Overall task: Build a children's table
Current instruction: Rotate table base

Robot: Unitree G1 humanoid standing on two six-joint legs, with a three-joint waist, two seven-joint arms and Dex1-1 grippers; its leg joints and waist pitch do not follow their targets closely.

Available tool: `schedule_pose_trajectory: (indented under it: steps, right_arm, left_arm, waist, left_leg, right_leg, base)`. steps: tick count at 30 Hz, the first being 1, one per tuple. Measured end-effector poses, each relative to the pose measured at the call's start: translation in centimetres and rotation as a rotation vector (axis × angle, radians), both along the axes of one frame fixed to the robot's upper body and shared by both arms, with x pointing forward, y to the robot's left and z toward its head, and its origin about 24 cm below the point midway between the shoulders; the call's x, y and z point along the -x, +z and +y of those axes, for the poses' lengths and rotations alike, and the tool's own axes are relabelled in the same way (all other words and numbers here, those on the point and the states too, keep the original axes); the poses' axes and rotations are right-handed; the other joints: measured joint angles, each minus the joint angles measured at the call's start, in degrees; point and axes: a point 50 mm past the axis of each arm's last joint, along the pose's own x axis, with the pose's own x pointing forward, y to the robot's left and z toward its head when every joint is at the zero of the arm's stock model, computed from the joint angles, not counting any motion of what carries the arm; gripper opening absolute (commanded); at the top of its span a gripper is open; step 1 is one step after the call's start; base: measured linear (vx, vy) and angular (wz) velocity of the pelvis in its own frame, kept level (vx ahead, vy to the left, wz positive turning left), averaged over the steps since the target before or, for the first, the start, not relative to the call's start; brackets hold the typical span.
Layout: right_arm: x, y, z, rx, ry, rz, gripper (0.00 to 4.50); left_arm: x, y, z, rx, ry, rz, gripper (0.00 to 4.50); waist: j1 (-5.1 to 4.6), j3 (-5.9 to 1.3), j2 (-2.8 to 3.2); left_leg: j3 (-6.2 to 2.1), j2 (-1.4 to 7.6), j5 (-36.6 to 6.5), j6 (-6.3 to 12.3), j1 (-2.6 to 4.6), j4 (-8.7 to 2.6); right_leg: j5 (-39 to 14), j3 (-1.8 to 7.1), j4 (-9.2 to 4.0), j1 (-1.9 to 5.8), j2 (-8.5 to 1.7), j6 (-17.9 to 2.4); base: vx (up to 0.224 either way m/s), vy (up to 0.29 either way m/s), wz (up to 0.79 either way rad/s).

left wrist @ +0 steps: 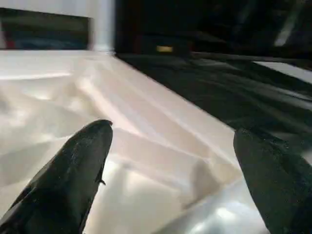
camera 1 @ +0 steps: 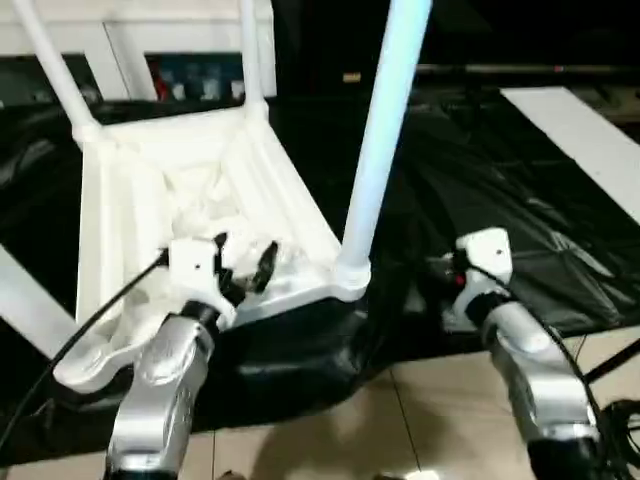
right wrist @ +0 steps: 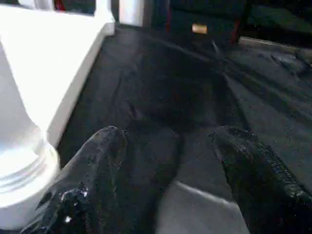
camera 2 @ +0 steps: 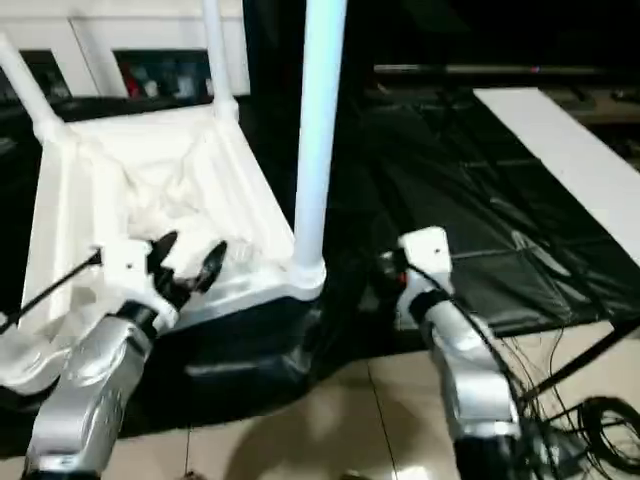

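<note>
The white tabletop point(camera 1: 130, 200) lies upside down on a black sheet. Four white legs stand in its corner sockets: one at the near right point(camera 1: 380, 130), one at the far left point(camera 1: 55, 70), one at the far right point(camera 1: 250, 50), one at the near left. The near left leg slants past the left edge. My left gripper point(camera 1: 243, 262) hovers open over the tabletop's near rim, nothing between its fingers point(left wrist: 92, 146). My right gripper point(right wrist: 165, 146) is open over the black sheet, just right of the near right leg's base point(right wrist: 22, 165).
Black sheeting point(camera 1: 500, 180) covers the work area, and beige floor tiles point(camera 1: 430, 400) lie in front. A flat white board point(camera 1: 590, 140) lies at the far right. A white cabinet point(camera 1: 130, 40) stands behind the tabletop. Black cables point(camera 2: 590, 420) trail at the lower right.
</note>
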Motion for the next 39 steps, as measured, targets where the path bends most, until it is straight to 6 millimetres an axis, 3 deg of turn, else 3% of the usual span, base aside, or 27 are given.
schedule_pose_trajectory:
  steps: [2, 4, 6, 8, 10, 14, 19, 20, 21, 23, 24, 26, 30, 35, 38, 39]
  right_arm:
    - [0.1, -0.1, 0.5, -0.008, 0.012, -0.007, 3.32]
    - [0.6, -0.5, 1.2, -0.033, 0.018, 0.002, 3.32]
    - [1.2, -0.8, 1.9, -0.051, 0.031, 0.015, 3.32]
    - [1.7, -1.0, 1.6, -0.045, 0.022, 0.033, 3.32]
    - [1.9, -1.2, 1.2, -0.03, 0.013, 0.057, 3.32]
    - [2.1, -0.9, 1.0, -0.011, 0.02, 0.05, 3.32]
    - [2.2, -1.1, 1.3, -0.008, 0.053, 0.066, 3.32]
    - [2.2, -1.1, 1.3, -0.005, 0.052, 0.073, 3.32]
    - [2.2, -1.2, 1.1, 0.001, 0.044, 0.076, 3.32]
    - [2.2, -1.2, 0.9, 0.004, 0.031, 0.076, 3.32]
    - [2.1, -1.1, 1.0, -0.01, 0.021, 0.073, 3.32]
    - [2.1, -1.1, 1.2, -0.017, 0.022, 0.072, 3.32]
    - [2.1, -1.1, 1.2, -0.011, 0.022, 0.072, 3.32]
    - [2.1, -1.0, 0.8, 0.032, 0.029, 0.065, 3.32]
    - [2.1, -1.1, 0.8, 0.036, 0.027, 0.067, 3.32]
    - [2.2, -1.2, 0.8, 0.036, 0.027, 0.068, 3.32]
  left_arm:
    - [0.1, -0.2, 0.3, -0.022, 0.026, 0.008, 4.43]
    - [0.1, -0.2, 0.9, -0.031, 0.08, 0.008, 4.43]
    - [0.1, -0.2, 1.3, -0.035, 0.122, 0.008, 4.43]
    - [0.1, -0.3, 0.9, -0.037, 0.117, 0.012, 4.43]
    - [0.5, -0.4, 0.0, -0.03, 0.089, 0.012, 4.43]
    - [1.2, -0.4, -0.1, -0.02, 0.093, 0.008, 4.43]
    - [1.6, -0.8, -0.3, -0.028, 0.096, 0.022, 4.43]
    - [1.7, -0.8, -0.3, -0.03, 0.096, 0.024, 4.43]
    - [1.7, -0.8, -0.5, -0.035, 0.089, 0.023, 4.43]
    - [1.9, -0.9, -0.8, -0.034, 0.076, 0.023, 4.43]
    - [2.1, -1.1, -0.8, -0.035, 0.076, 0.033, 4.43]
    - [2.2, -1.2, -0.6, -0.04, 0.082, 0.038, 4.43]
    - [2.3, -1.2, -0.4, -0.044, 0.086, 0.037, 4.43]
    - [2.4, -1.3, -0.5, -0.045, 0.075, 0.042, 4.43]
    - [2.6, -1.5, -0.5, -0.044, 0.076, 0.051, 4.43]
    - [2.8, -1.7, -0.4, -0.044, 0.077, 0.058, 4.43]
  waist:
    - [-0.51, 0.04, 0.19]
    - [-1.07, 0.07, 0.63]
    - [-1.35, -0.24, 0.09]
    - [-0.61, -0.23, 0.15]
    - [0.04, -0.25, 0.18]
    - [0.9, -0.25, 0.24]
    - [1.19, -0.26, 0.18]
    - [1.19, -0.22, 0.1]
    - [0.66, -0.16, 0.27]
    - [0.51, -0.16, 0.27]
    - [0.77, -0.21, 0.27]
    - [1.29, -0.17, 0.29]
    - [1.27, -0.15, 0.24]
    - [0.98, -0.13, 0.17]
    - [0.72, 0.04, 0.19]
    - [0.45, 0.19, 0.4]
  left_leg:
    - [-0.16, 0.52, 0.06, -0.11, 0.08, -0.24]
    - [-0.36, 1.84, 0.67, -0.29, 0.1, -0.47]
    - [-0.01, 2.42, 0.87, -0.19, -0.02, -0.38]
    - [-0.11, 1.61, -0.53, 2.23, -0.76, 0.13]
    - [-0.75, 0.5, -0.38, 1.87, -0.58, -0.33]
    - [-1.32, 0.85, 0.78, -0.62, -0.34, -0.77]
    - [-1.24, 0.93, 0.85, -0.78, -0.24, -0.75]
    - [-1.56, 0.69, 0.86, -0.74, -0.62, -0.79]
    - [-2.97, 0.06, 1.07, -0.41, -1.26, -0.79]
    - [-3.74, -0.35, 1.66, 0.53, -1.68, -0.78]
    - [-2.57, 0.28, 1.71, 0.55, -1.03, -0.71]
    - [-1.74, 0.36, 1.51, 0.22, -0.76, -0.77]
    - [-0.33, 0.26, 1.5, 0.25, -0.12, -0.99]
    - [0.01, 0.21, 1.45, 0.31, 0.24, -1.02]
    - [0.05, 0.24, 0.73, 0.26, 1.66, -1.38]
    - [-0.1, 0.31, 0.06, 0.24, 2.44, -1.4]
  right_leg:
    - [0.54, -0.4, -0.76, 0.46, 0.39, -0.57]
    - [0.37, -1.97, -0.77, 0.71, 0.64, -2.26]
    - [-0.1, -2.91, -0.11, 0.47, 0.88, -2.99]
    - [-0.19, -2.91, -0.11, 0.18, 0.97, -2.71]
    - [-0.45, -2.91, -0.09, 0.17, 1.14, -2.21]
    - [-0.38, -2.9, -0.22, 0.32, 1.69, -2.1]
    - [0.3, -2.62, -1.1, 0.58, 1.53, -1.81]
    - [0.5, -2.91, -1.2, 0.73, 1.28, -1.93]
    - [0.49, -4.43, -1.54, 1.16, 0.48, -1.91]
    - [0.35, -5.81, -1.7, 1.67, -0.24, -1.83]
    - [0.27, -5.52, -1.73, 1.85, -0.24, -1.74]
    - [0.25, -4.76, -1.65, 1.94, -0.22, -1.57]
    - [0.3, -3.18, -1.62, 2.05, -0.21, -0.71]
    - [0.39, -2.8, -1.67, 2.08, -0.21, -0.37]
    - [0.31, -3.05, -2.24, 2.92, -0.15, -0.28]
    - [0.31, -3.53, -3.01, 3.86, -0.12, -0.27]
  base:
    - [0.0, 0.0, 0.0]
    - [0.02, -0.08, 0.06]
    - [0.024, -0.098, 0.04]
    - [0.013, -0.102, 0.03]
    - [-0.002, -0.08, -0.02]
    - [-0.002, -0.016, -0.01]
    - [0.0, 0.0, 0.0]
    - [0.0, 0.0, 0.0]
    - [-0.024, 0.03, 0.33]
    - [-0.01, 0.018, 0.42]
    - [0.011, 0.02, 0.28]
    - [0.002, 0.018, 0.15]
    - [0.0, 0.0, 0.0]
    - [0.0, 0.0, 0.0]
    - [0.0, 0.0, 0.0]
    - [0.0, 0.0, 0.0]
